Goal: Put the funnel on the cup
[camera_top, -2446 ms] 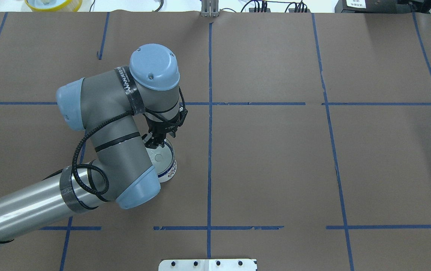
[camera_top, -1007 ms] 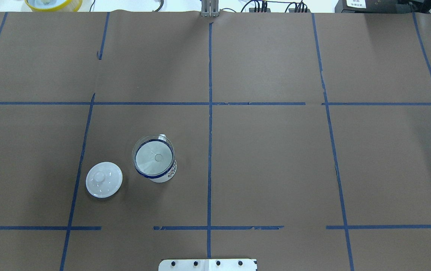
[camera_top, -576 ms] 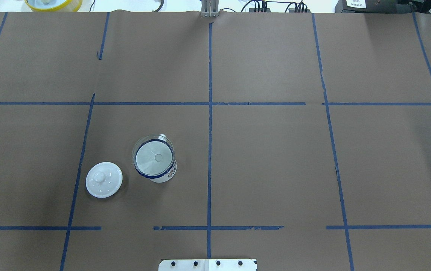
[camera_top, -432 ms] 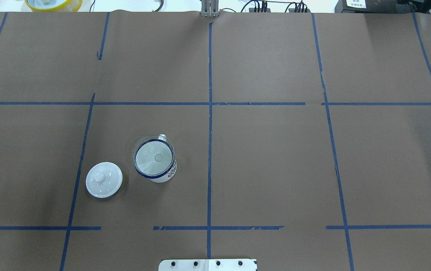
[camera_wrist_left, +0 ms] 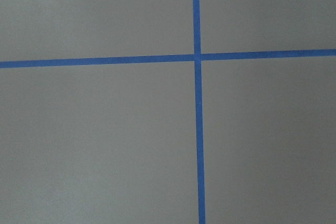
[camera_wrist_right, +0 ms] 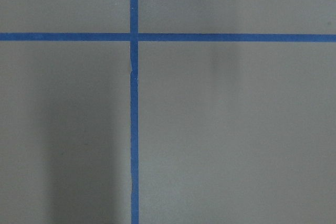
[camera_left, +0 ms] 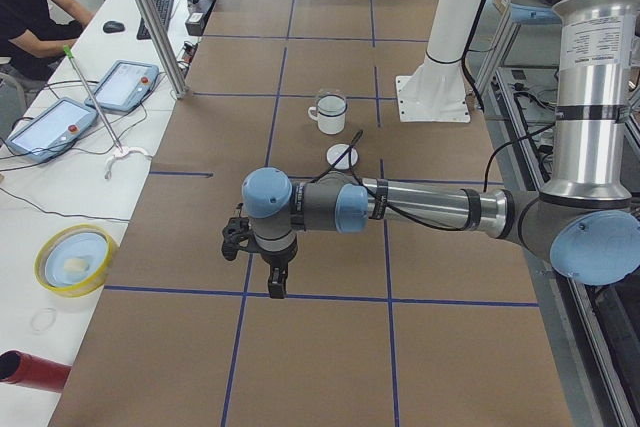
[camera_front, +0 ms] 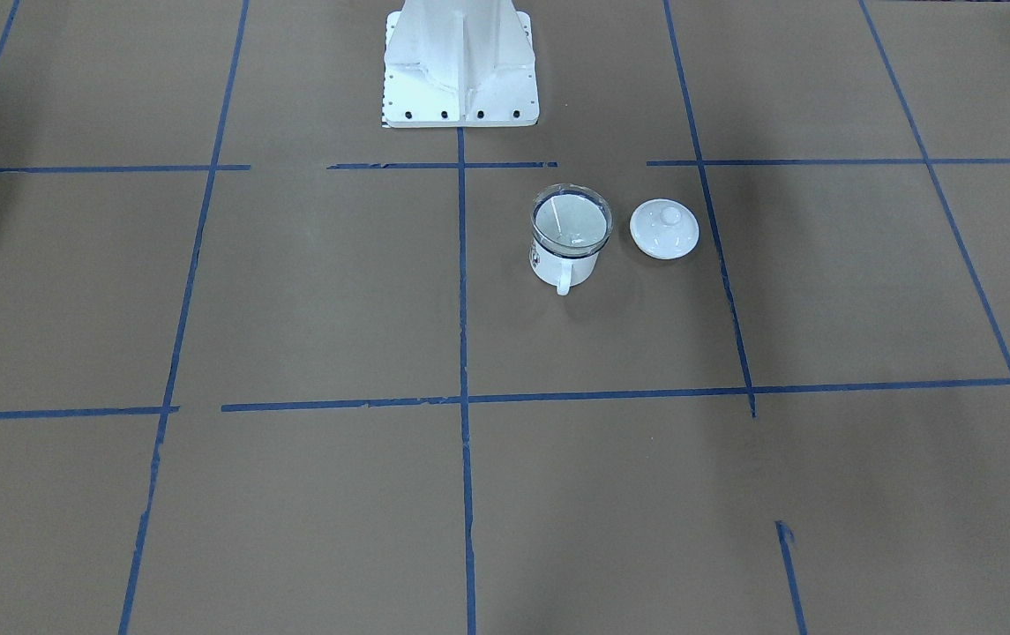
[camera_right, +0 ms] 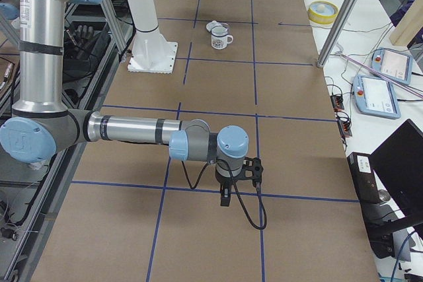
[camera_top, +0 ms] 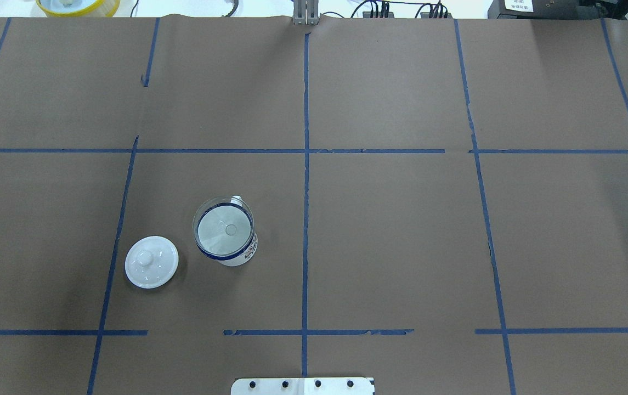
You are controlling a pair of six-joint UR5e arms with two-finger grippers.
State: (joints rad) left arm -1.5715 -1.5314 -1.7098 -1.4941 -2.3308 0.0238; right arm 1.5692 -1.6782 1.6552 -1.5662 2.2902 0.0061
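The clear funnel (camera_top: 220, 233) sits mouth-up in the white mug with the dark blue rim (camera_top: 245, 253), left of the table's middle. In the front-facing view the funnel (camera_front: 570, 222) rests on the cup (camera_front: 557, 263), whose handle points away from the robot. No gripper is near them. My left gripper (camera_left: 275, 282) shows only in the exterior left view, far from the cup (camera_left: 330, 112), and I cannot tell if it is open. My right gripper (camera_right: 225, 197) shows only in the exterior right view, far from the cup (camera_right: 221, 35), and I cannot tell its state either.
A round white knobbed lid (camera_top: 151, 261) lies on the brown paper just left of the cup, also seen in the front-facing view (camera_front: 663, 228). The robot's white base (camera_front: 460, 70) stands behind. Both wrist views show only paper and blue tape. A yellow bowl (camera_left: 75, 259) sits off the table.
My left arm, which stood over the cup with its gripper at the funnel 2.4 s ago, has left the overhead view. The funnel stays on the cup; nothing on the table has moved in the last second.
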